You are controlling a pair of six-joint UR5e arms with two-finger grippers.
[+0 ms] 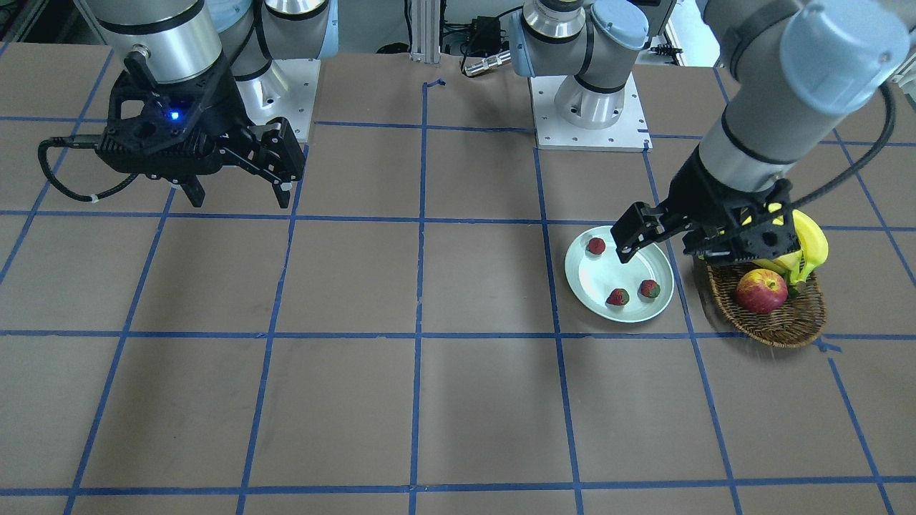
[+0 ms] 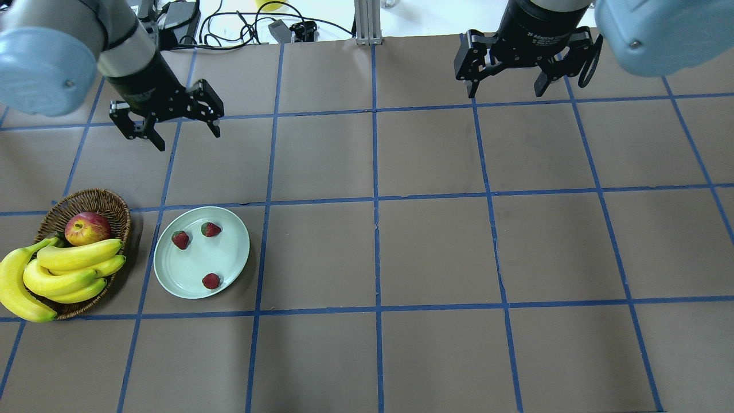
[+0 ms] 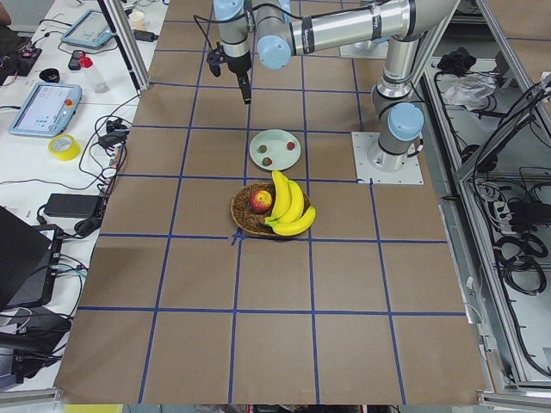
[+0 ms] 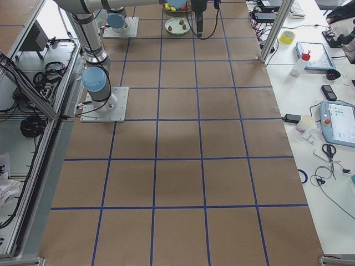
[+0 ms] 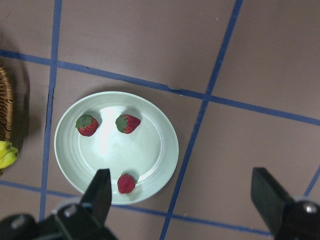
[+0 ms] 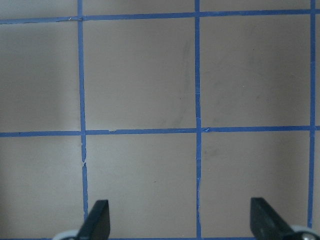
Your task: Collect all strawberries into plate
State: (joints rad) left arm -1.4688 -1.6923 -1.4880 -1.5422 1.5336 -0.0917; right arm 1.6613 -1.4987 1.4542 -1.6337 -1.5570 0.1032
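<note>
Three strawberries (image 2: pixel 180 239) (image 2: pixel 210 229) (image 2: pixel 211 281) lie inside the pale green plate (image 2: pixel 192 264) on the table's left side. They also show in the left wrist view (image 5: pixel 87 125) (image 5: pixel 128 123) (image 5: pixel 126 183) and in the front view (image 1: pixel 596 246) (image 1: pixel 617 297) (image 1: pixel 649 289). My left gripper (image 2: pixel 186 135) is open and empty and hangs above the table just beyond the plate (image 5: pixel 150 150). My right gripper (image 2: pixel 506 89) is open and empty, raised over bare table on the far right side. It also shows in the front view (image 1: pixel 240 200).
A brown wicker basket (image 2: pixel 86 198) stands just left of the plate. It holds a red-yellow apple (image 2: pixel 87 228) and a bunch of bananas (image 2: pixel 57 272). The table is brown with blue tape grid lines.
</note>
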